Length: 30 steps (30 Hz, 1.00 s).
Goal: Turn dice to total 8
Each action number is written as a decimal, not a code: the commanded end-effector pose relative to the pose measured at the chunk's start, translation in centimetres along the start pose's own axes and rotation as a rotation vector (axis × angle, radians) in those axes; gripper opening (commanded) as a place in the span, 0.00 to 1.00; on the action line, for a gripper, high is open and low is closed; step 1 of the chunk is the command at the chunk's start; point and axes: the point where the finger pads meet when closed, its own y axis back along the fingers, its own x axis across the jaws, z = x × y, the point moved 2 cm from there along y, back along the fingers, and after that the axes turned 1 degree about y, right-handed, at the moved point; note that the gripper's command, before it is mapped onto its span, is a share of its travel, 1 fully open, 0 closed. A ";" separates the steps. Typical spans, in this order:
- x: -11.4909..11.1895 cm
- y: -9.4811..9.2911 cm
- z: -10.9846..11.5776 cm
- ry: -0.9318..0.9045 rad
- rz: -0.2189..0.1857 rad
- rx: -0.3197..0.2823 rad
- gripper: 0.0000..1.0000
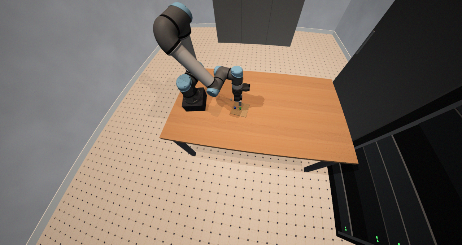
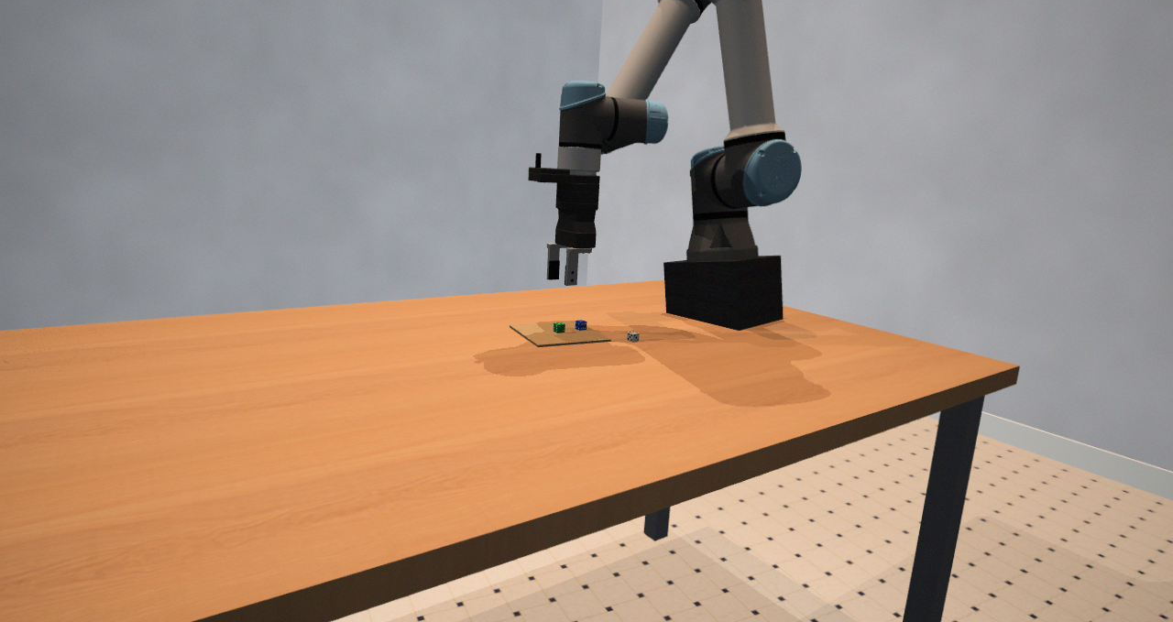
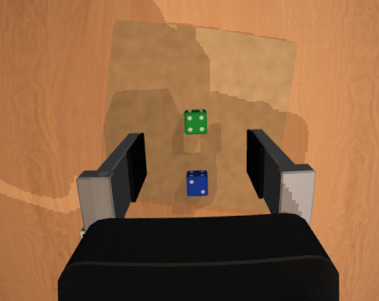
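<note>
Spread to its widest, the gripper (image 3: 196, 164) hangs in the air well above the mat (image 3: 256, 67) with nothing between its fingers, which point straight down; in the exterior view the gripper (image 2: 563, 270) is plainly clear of the table (image 2: 328, 421), with open space between its tips and the dice. Seen through the wrist camera, the blue die (image 3: 197, 183) lies between the two fingers in the picture but far below them, close to the mat's near edge, and its top face shows two pips. Just beyond it, nearer the mat's middle, the green die (image 3: 195, 122) lies flat with four pips up; the two are apart, not touching. Both rest fully on the mat, which lies flat on the wood, partly darkened by the arm's shadow. In the exterior view the green die (image 2: 559, 327) and the blue die (image 2: 580, 323) sit side by side on the mat (image 2: 541, 335), while the white die (image 2: 632, 336) lies on the bare table just beside the mat's edge, on the side toward the arm's black pedestal (image 2: 762, 311); its top number is too small to read. From the top view the gripper (image 1: 239, 102) stands over the mat (image 1: 243, 113), with the white die (image 1: 231, 99) a small speck off the mat toward the pedestal (image 1: 203, 106). Dark cabinets (image 1: 403, 49) line the room's side past the table's far end.
</note>
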 end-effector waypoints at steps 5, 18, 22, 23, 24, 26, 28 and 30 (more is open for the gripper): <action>0.0 0.0 0.0 0.000 0.000 0.001 1.00; -1.4 -0.2 1.0 0.011 0.000 0.001 1.00; -5.9 -1.2 5.2 0.049 -0.001 0.001 1.00; -6.9 -1.4 6.4 0.059 -0.001 0.001 1.00; -6.9 -1.4 6.4 0.059 -0.001 0.001 1.00; -7.8 -1.6 7.6 0.069 -0.001 0.001 1.00; -8.5 -1.8 8.5 0.076 0.000 0.001 1.00; -9.3 -2.0 9.7 0.085 0.000 0.001 1.00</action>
